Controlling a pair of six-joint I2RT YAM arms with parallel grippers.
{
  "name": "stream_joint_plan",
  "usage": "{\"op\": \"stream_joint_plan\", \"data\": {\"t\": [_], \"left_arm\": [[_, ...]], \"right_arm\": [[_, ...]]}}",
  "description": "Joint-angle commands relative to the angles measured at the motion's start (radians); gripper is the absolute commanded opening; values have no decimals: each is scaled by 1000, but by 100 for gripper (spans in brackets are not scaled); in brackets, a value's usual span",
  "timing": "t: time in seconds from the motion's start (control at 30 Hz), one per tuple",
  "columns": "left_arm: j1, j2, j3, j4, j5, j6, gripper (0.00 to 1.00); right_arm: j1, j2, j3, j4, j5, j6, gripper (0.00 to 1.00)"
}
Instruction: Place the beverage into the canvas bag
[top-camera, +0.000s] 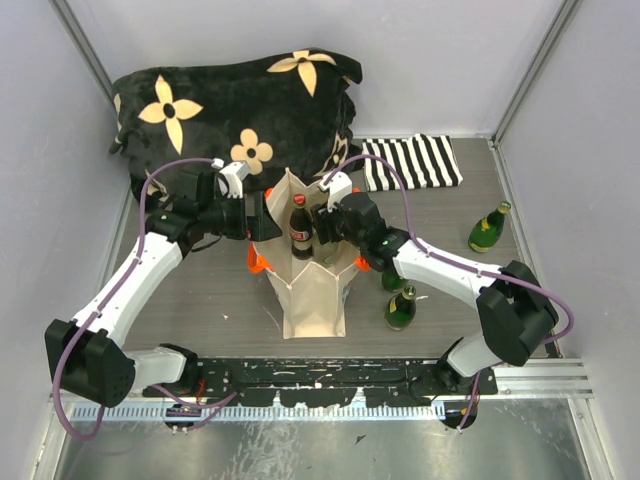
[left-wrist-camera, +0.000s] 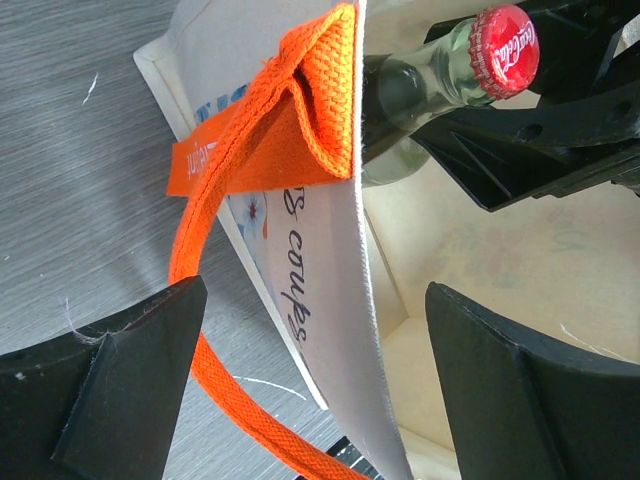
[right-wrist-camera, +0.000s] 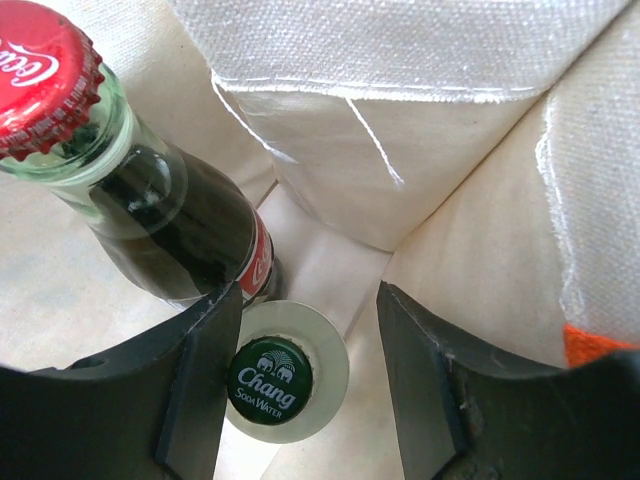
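Grey wood-grain table (top-camera: 200, 300) under me, pale walls all round, and the canvas bag (top-camera: 312, 295) is standing upright in the middle, mouth gaping. I'm hovering my left gripper (left-wrist-camera: 310, 330) at the bag's left rim, jaws spread wide with nothing clamped. The cloth wall and its print are running up between my fingers (left-wrist-camera: 130, 370), and the orange handle (left-wrist-camera: 250, 150) is looping down on the outside of that wall. My right gripper (right-wrist-camera: 305, 310) is sitting down inside the bag's mouth, its fingers (right-wrist-camera: 430, 380) standing apart and pinching nothing. Just below them the green-capped soda water bottle (right-wrist-camera: 270, 380) is standing upright on the bag's floor, its cap showing at the inner edge of one finger; whether they are touching, I cannot tell. Right beside it, also inside the bag, the cola bottle (right-wrist-camera: 180, 220) with the red cap is standing, its neck rising past my right fingers. Behind the bag the black flowered cushion (top-camera: 240, 100) is slumping against the back wall, with a striped cloth (top-camera: 410, 163) lying flat to its right. Out on the table two green bottles are standing near my right forearm, and another green bottle (top-camera: 490, 228) is standing well apart towards the right wall.
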Motion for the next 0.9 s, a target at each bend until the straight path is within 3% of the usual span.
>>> {"op": "stream_joint_plan", "data": {"t": [0.0, 0.53, 0.63, 0.87], "left_arm": [[-4, 4, 35, 31, 20, 1, 98], [-4, 7, 27, 31, 19, 18, 98], [-5, 1, 18, 31, 20, 21, 98], [-10, -23, 2, 32, 22, 32, 98]], "right_arm": [[-3, -56, 43, 3, 30, -20, 62], [-29, -163, 258, -74, 97, -11, 69], [-118, -109, 425, -253, 146, 35, 69], [-465, 158, 931, -879, 149, 133, 65]]}}
